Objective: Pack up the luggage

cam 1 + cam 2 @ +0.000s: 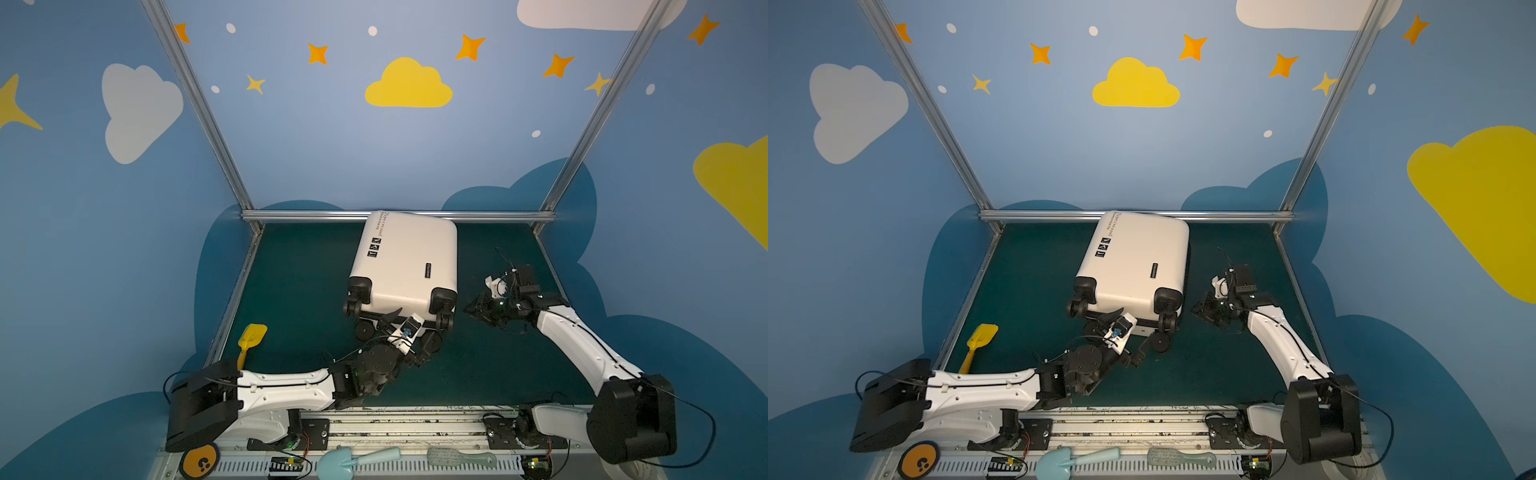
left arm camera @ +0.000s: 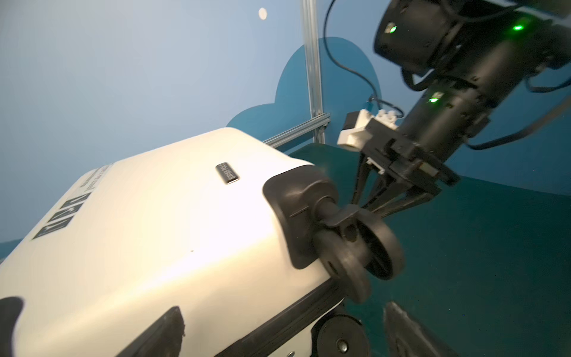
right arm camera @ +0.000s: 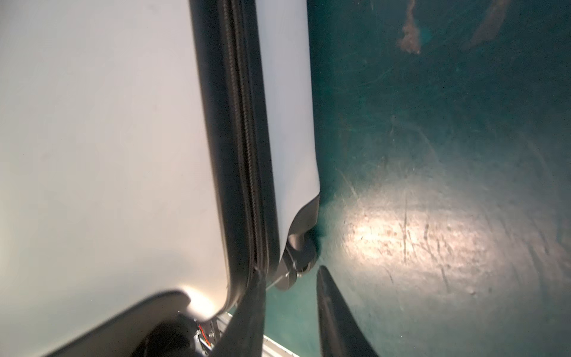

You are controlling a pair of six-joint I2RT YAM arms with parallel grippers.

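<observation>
- Your suitcase [image 1: 405, 257] lies flat and zipped shut on the green counter [image 1: 299, 282], towards the back. Its top end is just beside the rear rail [image 1: 316, 215], and its wheel end faces the arms.
- The shell with the black stickers [image 1: 374, 247] faces up, and the case sits a little askew to the rail.
- Your left gripper [image 1: 413, 334] is at the wheel end, low and near the middle of that edge. Its jaws are spread wide. In the left wrist view one finger [image 2: 167, 330] overlaps the white shell and the other [image 2: 401, 327] stands clear over the counter. Nothing is clamped.
- Your right gripper [image 1: 467, 311] sits to the right of the case, level with the wheel [image 1: 442, 303] on that side, and points in at it.
- In the right wrist view its jaws stand part way apart. One fingertip [image 3: 258, 278] is at the black zipper seam [image 3: 244, 139] and the other is just off the lower wheel housing. You have no grip on anything here.
- A yellow shovel [image 1: 251, 338] lies on the counter at the left edge, well apart from the case.
- On the front rail, outside the counter, you can see an orange disc [image 1: 199, 461], a pale blue shovel [image 1: 357, 459] and a pale green brush [image 1: 461, 459].
</observation>
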